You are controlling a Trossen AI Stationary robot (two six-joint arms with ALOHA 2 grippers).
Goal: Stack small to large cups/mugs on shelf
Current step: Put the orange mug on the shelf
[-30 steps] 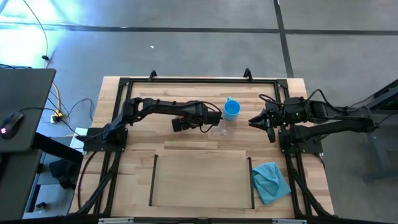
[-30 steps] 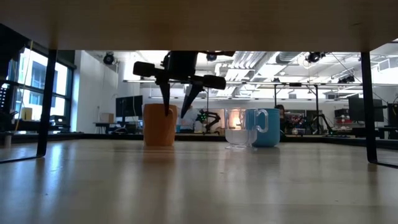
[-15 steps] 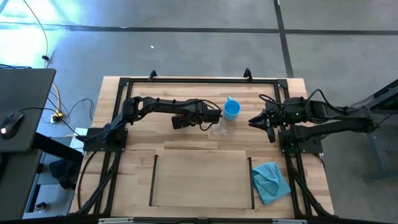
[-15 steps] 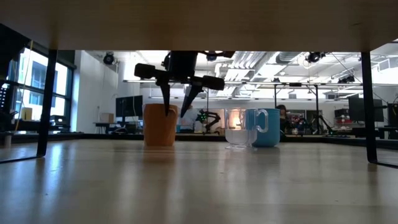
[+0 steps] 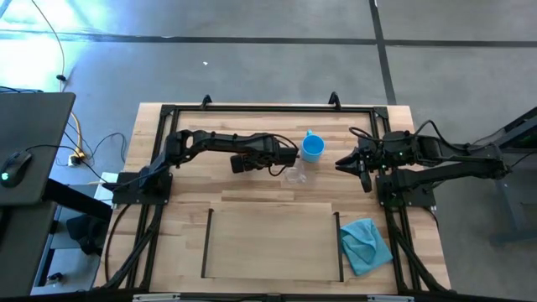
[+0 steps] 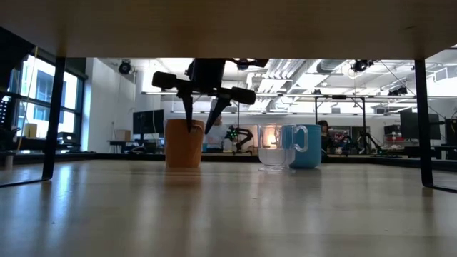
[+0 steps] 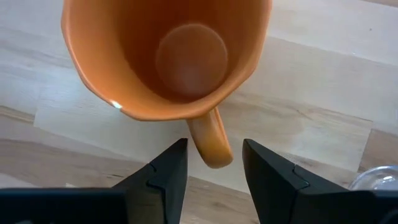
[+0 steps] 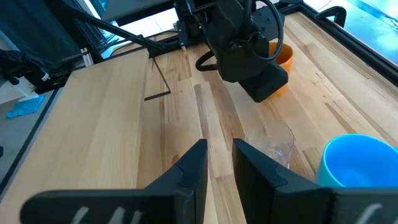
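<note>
The left tool hangs over the orange mug with its two fingers part open, one on each side of the mug's handle and gripping nothing yet. From the low camera the fingertips sit right at the rim of the mug, which stands on the counter behind the shelf.

The clear glass cup stands just beside the blue mug, a little farther along the counter from the orange mug. None of the three is on the pale shelf panel yet, so the stacking has not begun.

The right tool waits on its own side, near the blue mug, fingers part open and empty.

The risk I see is in the close on that handle. It is a narrow, rounded loop, and if the fingers come in off-centre the mug could swing or tip as it lifts. A heavy mug held by the handle alone may also sag and knock the glass cup nearby. The glass looks the easiest to topple if the arm sweeps past it toward the shelf.
</note>
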